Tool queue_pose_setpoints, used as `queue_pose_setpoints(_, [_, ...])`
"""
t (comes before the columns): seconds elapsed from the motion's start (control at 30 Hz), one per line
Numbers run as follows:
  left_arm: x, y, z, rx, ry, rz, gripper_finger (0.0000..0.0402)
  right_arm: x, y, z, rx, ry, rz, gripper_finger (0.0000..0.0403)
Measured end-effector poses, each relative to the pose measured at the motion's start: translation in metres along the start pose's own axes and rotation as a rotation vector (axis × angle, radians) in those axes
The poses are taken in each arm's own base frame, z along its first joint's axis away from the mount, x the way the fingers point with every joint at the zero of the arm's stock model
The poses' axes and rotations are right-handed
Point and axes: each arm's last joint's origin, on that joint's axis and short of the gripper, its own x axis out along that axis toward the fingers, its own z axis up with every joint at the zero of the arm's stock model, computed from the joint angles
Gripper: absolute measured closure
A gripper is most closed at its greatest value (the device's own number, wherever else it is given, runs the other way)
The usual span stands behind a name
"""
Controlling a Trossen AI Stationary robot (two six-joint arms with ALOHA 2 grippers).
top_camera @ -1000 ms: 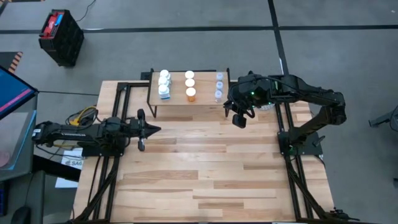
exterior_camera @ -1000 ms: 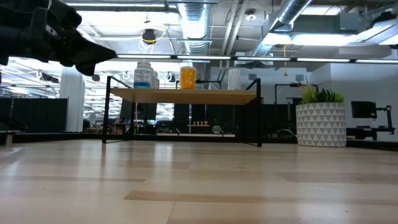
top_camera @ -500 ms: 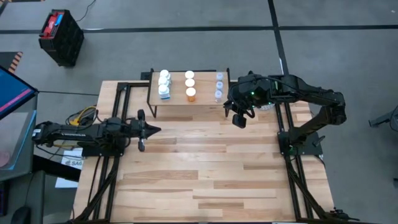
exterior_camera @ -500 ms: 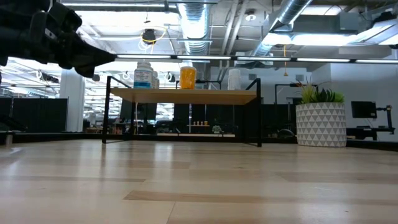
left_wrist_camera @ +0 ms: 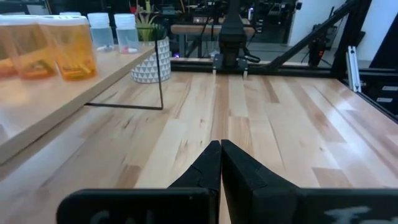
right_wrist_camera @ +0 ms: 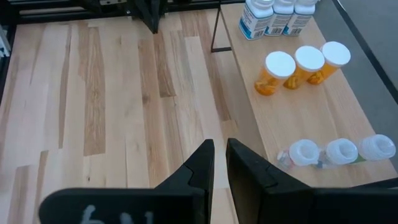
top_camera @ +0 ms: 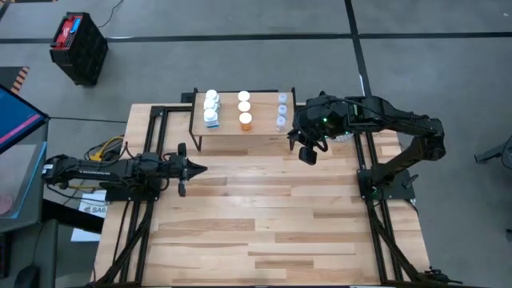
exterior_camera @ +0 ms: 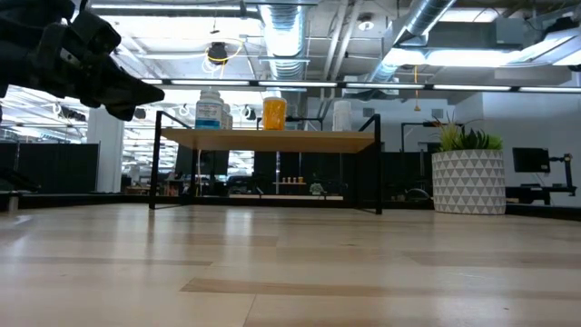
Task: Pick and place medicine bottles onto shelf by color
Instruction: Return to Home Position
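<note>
The shelf (top_camera: 226, 122) stands at the table's far edge. On its wooden top stand three white blue-labelled bottles (top_camera: 210, 108) at the left, three orange bottles (top_camera: 244, 110) in the middle and three small clear bottles (top_camera: 282, 112) at the right, each row running near to far. My left gripper (top_camera: 202, 167) is shut and empty, hovering near the table's left side, short of the shelf; it shows in the left wrist view (left_wrist_camera: 219, 144). My right gripper (top_camera: 308, 154) hovers beside the shelf's right end, empty, its fingers a narrow gap apart in the right wrist view (right_wrist_camera: 219, 144).
A white patterned plant pot (exterior_camera: 469, 182) stands at the table's far right, behind my right arm. Black frame rails (top_camera: 152, 136) run along both table sides. A black crate (top_camera: 78, 46) sits on the floor beyond the table. Bare wooden tabletop (top_camera: 264, 216) lies toward the near edge.
My left gripper has dipped slightly and drawn back a little toward the table's left edge, staying shut. The bottles and the shelf have not moved.
</note>
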Motion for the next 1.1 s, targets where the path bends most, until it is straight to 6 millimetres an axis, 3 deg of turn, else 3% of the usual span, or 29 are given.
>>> queue_pose_setpoints(0.33, [-0.001,-0.006,-0.001,-0.002,0.007,-0.023,0.0401,0.000,0.000,0.000,0.000,0.000,0.000,0.0338])
queue_pose_setpoints(0.57, [0.000,-0.007,-0.015,-0.003,0.021,-0.033,0.0401,0.000,0.000,0.000,0.001,0.000,0.001,0.0338])
queue_pose_setpoints(0.9, [0.000,-0.006,-0.014,0.129,0.011,0.017,0.0401,0.000,0.002,0.000,0.012,0.000,0.006,0.0338])
queue_pose_setpoints(1.1, [-0.006,-0.004,-0.018,0.111,0.040,0.046,0.0401,-0.010,0.011,-0.012,-0.004,0.084,0.033,0.0338])
